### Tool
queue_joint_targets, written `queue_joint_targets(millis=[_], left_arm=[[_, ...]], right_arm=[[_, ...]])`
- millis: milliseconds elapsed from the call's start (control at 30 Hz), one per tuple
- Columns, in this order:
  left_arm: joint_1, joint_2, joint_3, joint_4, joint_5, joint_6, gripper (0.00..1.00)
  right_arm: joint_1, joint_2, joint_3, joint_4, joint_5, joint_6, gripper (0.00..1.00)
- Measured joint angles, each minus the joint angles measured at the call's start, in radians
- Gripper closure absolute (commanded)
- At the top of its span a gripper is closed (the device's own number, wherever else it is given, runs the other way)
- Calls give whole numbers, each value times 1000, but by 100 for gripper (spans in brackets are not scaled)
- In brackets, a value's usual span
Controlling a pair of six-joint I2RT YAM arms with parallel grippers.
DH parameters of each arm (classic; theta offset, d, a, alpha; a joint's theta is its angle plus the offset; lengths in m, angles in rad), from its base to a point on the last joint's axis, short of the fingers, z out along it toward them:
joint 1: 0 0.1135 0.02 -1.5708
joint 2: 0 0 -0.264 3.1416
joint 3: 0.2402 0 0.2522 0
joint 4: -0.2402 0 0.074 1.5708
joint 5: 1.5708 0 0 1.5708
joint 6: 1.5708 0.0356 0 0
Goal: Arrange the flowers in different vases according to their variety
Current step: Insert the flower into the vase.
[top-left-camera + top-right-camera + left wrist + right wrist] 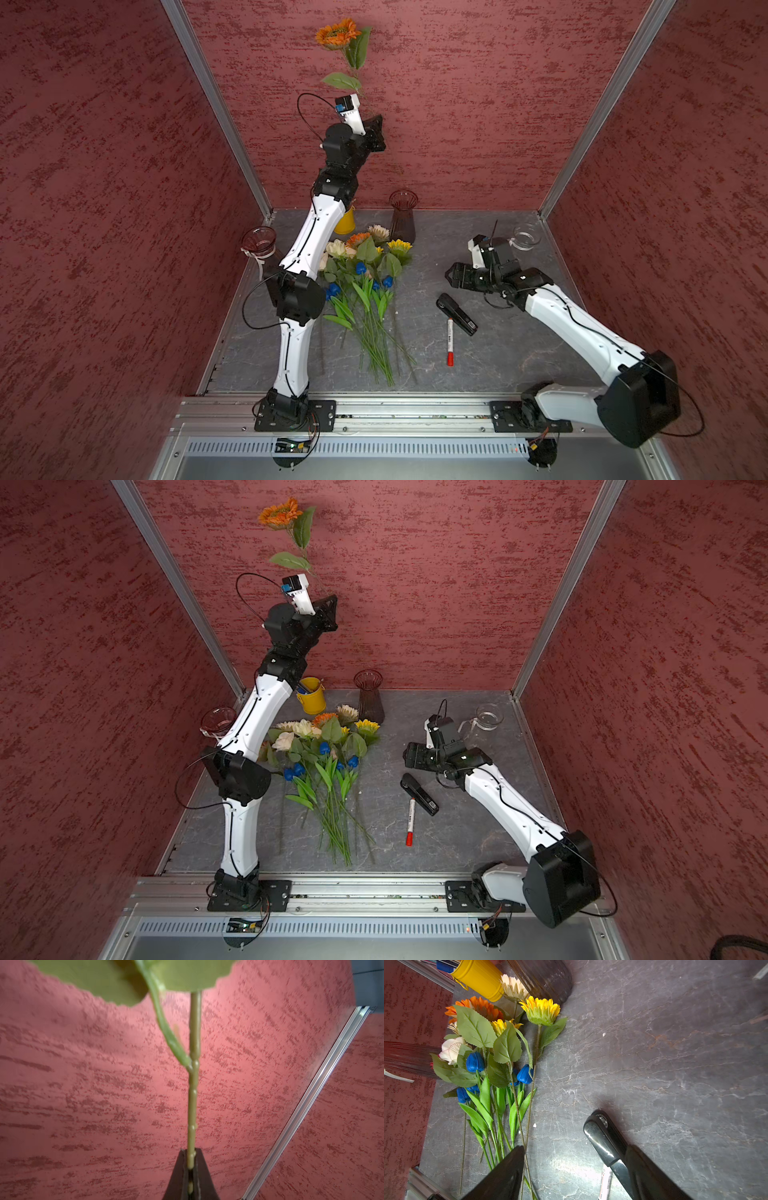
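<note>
You see the flower pile (365, 282) lying mid-table. At its 3 o'clock the right gripper (449, 277) hovers low, jaws spread, empty. The ribbed vase (403, 216) stands at the pile's 12 o'clock, the flared vase (258, 243) at 9, the clear vase (527, 237) at 2. High at 12 o'clock, the left gripper (191, 1155) pinches the stem of the orange sunflower (337, 33).

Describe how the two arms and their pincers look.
Both the left arm and right arm have white curved shells between bulky black joints, with thin black cables looping alongside, on black base plates. The left pincer and right pincer are black with tapered fingers; each wrist carries a white camera housing.
</note>
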Motion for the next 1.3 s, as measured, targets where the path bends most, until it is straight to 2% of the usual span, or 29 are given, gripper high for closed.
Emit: queue_joint_targets(millis=[333,367,433,467,533,600,667,833,900,1133,1300], left_arm=[[-54,17,-239,5,-9,58,100],[-57,17,-271,8,-9,63,86],[-61,17,-322,6,-8,72,41],[-66,17,-340,-3,-6,74,33],[-70,17,-357,-26,-5,77,24],[-76,7,-389,-21,-5,82,17],[-85,-34,-481,-1,-8,85,10],[-103,-181,-721,18,-18,71,0],[-106,-262,-816,30,-29,65,0],[-131,-674,-1168,24,-109,68,0],[-141,-932,-1320,-94,-160,47,0]], right_arm=[[0,0,1,-3,0,-7,18],[0,0,1,-3,0,-7,18],[0,2,1,-2,-1,-7,17],[0,6,1,-2,-3,-7,17],[1,17,1,-1,-6,-7,17],[7,32,1,1,-5,-7,17],[22,49,1,6,-6,-7,17],[87,103,2,39,-10,-2,19],[117,129,2,58,-14,6,21],[233,256,27,119,-29,23,25],[275,375,71,186,-47,55,33]])
